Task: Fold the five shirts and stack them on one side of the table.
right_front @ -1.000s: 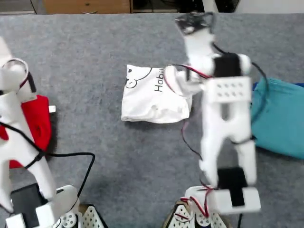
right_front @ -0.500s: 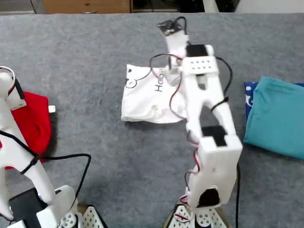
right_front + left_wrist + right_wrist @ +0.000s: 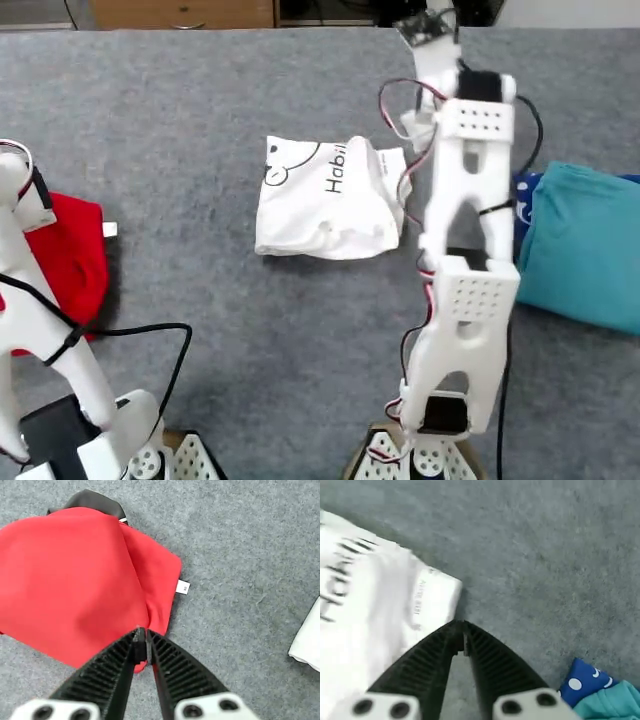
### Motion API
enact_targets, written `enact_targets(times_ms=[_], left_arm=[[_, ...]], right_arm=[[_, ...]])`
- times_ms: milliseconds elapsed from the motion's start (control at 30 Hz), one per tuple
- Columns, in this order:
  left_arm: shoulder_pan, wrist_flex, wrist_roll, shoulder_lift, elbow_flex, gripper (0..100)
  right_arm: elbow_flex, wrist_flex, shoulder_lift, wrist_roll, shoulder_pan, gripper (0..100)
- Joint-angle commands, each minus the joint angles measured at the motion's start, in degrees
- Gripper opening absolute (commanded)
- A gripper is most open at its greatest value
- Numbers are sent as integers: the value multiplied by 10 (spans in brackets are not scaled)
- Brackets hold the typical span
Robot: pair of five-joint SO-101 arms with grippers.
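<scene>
My right pincer (image 3: 460, 636) is pressed together on nothing, its tip over the grey table (image 3: 545, 555) just beside a corner of the crumpled white shirt (image 3: 365, 605). My left pincer (image 3: 142, 645) is likewise closed and empty, above the red shirt's (image 3: 70, 580) edge. The teal shirt (image 3: 585, 245) lies on my right side
</scene>
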Motion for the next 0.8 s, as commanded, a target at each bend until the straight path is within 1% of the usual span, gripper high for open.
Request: enact_targets(times_ms=[0, 67, 167, 233, 333, 500, 633, 733, 767], left_arm=[[-3, -1, 1, -15, 1, 19], [-4, -15, -1, -15, 10, 19], [-7, -39, -2, -19, 38, 19], [-8, -44, -2, -20, 49, 19], [-9, -44, -2, -20, 54, 19], [-9, -45, -2, -20, 54, 19], [-9, -45, -2, -20, 54, 19], [-8, -45, -2, -20, 54, 19], [-7, -45, -2, -20, 54, 19]], right_arm=[[-87, 66, -4, 3, -73, 4], [-87, 74, -1, -3, -106, 4], [-87, 72, 19, -47, -138, 3], [-90, 64, 45, -66, -147, 3], [-93, 48, 95, -69, -143, 3], [-105, 39, 154, -66, -87, 3], [-138, 42, 166, -66, -34, 3], [-168, 42, 165, -63, -7, 4], [-176, 42, 166, -52, 0, 4]])
